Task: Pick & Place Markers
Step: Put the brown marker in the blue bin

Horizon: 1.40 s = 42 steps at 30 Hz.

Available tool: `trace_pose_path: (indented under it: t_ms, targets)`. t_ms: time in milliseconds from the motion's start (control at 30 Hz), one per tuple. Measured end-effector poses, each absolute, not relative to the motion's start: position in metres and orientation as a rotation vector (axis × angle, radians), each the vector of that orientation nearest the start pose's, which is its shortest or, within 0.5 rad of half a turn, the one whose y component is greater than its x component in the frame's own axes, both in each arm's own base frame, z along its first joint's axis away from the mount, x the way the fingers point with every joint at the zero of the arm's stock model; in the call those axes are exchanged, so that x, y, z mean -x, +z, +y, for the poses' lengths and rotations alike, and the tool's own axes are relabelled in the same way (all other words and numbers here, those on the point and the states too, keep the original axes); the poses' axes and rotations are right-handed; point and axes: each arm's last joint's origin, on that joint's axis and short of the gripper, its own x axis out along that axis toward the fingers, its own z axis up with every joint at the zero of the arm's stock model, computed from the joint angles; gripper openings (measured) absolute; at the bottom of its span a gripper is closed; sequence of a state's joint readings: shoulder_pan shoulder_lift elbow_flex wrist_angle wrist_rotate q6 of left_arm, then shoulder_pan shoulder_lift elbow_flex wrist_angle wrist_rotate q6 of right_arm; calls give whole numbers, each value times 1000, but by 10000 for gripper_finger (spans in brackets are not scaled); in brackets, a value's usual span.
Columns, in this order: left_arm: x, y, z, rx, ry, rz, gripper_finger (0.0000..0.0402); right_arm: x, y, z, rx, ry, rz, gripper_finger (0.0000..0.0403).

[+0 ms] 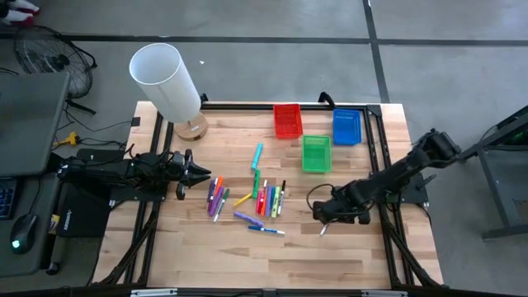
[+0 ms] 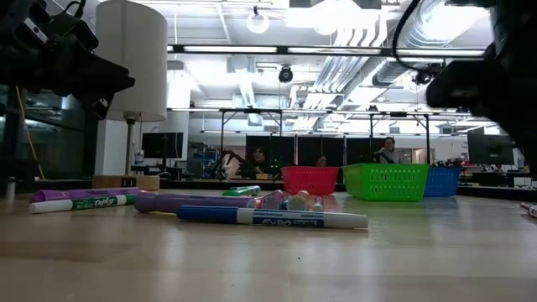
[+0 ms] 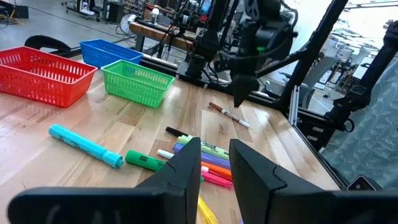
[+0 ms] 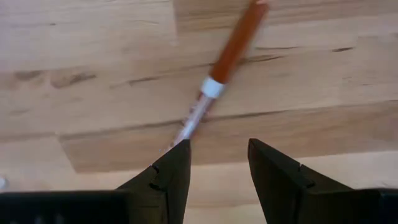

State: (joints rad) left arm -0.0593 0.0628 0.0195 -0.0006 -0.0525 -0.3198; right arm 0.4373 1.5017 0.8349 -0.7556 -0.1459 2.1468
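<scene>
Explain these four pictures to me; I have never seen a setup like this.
This is a robot with two dark jointed arms at a pale wooden table. One picture looks straight down, one looks level across the tabletop, and two come from cameras on the wrists.

On the table lie thin mixed-colour marker pens in a loose pile. Behind them stand a small red plastic tray, a green plastic tray and a blue plastic tray. A lamp with a white cylinder shade stands at a far corner.

The left hand hovers beside the pile, open and empty. The right hand, also open, hangs directly above a lone red-capped white marker, not holding it.
</scene>
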Motion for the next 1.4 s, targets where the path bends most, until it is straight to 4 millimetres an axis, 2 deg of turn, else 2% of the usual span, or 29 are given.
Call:
trace_pose_path:
  t_ms: [167, 367, 967, 1400]
  targets:
    - [-100, 165, -4, 317, 0, 44, 83, -233, 152, 109, -1495, -1163, 1240, 149]
    - [-100, 165, -4, 317, 0, 44, 83, -235, 140, 110, -1476, -1209, 1267, 149]
    - [-100, 165, -4, 317, 0, 44, 83, -231, 135, 108, -1396, -1278, 1293, 149]
    - [-100, 165, -4, 317, 0, 44, 83, -234, 122, 109, -1371, -1319, 1291, 148]
